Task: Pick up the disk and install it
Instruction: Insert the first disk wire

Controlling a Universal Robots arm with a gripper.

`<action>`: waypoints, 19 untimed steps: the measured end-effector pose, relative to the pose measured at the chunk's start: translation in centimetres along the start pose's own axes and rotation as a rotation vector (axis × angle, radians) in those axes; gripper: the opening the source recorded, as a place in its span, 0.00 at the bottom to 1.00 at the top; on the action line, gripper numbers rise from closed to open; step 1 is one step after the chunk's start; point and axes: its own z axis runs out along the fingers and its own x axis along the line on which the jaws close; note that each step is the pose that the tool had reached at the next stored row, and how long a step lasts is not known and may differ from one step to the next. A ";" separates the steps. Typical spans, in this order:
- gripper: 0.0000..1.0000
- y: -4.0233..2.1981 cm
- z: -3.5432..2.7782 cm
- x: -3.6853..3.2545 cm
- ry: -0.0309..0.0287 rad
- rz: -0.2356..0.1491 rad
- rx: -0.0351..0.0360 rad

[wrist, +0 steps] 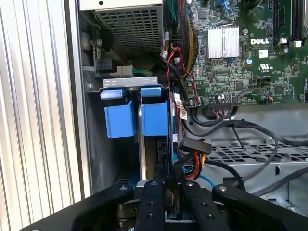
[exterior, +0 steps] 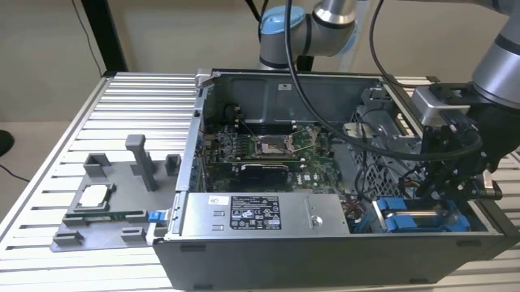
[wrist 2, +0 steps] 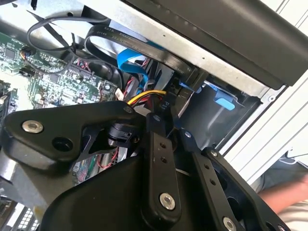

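Observation:
The disk [exterior: 422, 218], silver with bright blue carrier rails, stands in the drive bay at the near corner of the open computer case, on the exterior view's right. My gripper [exterior: 439, 193] reaches down into that bay from above. In the first wrist view my gripper [wrist: 172, 185] has its fingers [wrist: 151, 204] drawn close on a thin dark edge, in line with the disk's blue rail [wrist: 155, 118]. In the second wrist view the gripper [wrist 2: 171, 126] sits beside yellow and black cables, with the bay's blue tab [wrist 2: 222, 102] beyond it.
A second blue carrier [wrist: 119, 118] sits beside the disk. Black cables [wrist: 231, 130] cross close to the fingers. The grey box with a label [exterior: 252, 214] and the motherboard [exterior: 268, 149] fill the case. A grey fixture [exterior: 106, 207] lies on the slatted table. A person's arm [wrist 2: 288, 197] shows outside the case.

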 end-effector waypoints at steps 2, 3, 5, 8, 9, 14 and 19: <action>0.00 -0.01 0.00 -0.01 -0.0001 0.000 0.0002; 1.00 0.00 -0.05 -0.02 -0.0010 0.000 0.0001; 1.00 -0.01 -0.84 0.02 -0.0016 0.000 -0.0005; 1.00 0.02 -2.27 0.09 -0.0003 0.000 -0.0010; 1.00 0.02 -2.68 0.11 -0.0002 0.000 -0.0013; 0.00 0.02 -2.53 0.10 -0.0006 0.000 0.0006; 0.00 -0.39 -2.28 0.20 -0.0009 0.000 0.0014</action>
